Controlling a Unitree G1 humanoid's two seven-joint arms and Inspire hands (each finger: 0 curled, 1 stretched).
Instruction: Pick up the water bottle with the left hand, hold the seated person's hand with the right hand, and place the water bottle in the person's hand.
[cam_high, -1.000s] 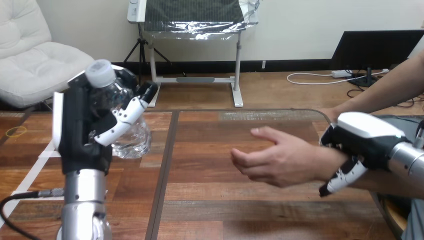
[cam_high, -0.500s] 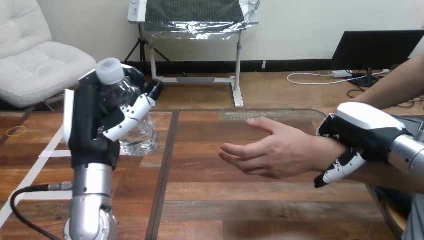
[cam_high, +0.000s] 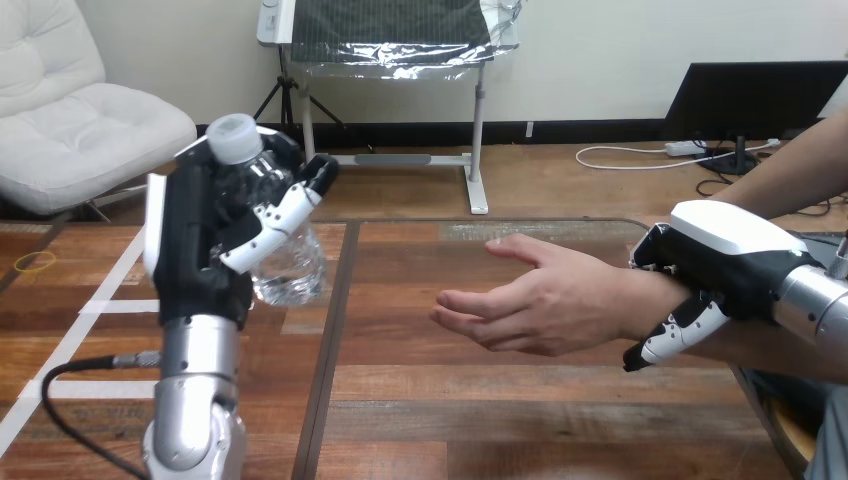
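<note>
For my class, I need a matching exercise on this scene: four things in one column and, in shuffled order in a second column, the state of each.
Column A
1. water bottle
2. left hand
3. right hand
4. person's hand

Column B
a. fingers curled round the person's wrist
b. clear, with a white cap, held aloft
c. open, fingers stretched toward the view's left
d. fingers curled round the water bottle

Pairs: 1-b, 2-d, 3-a, 4-c
</note>
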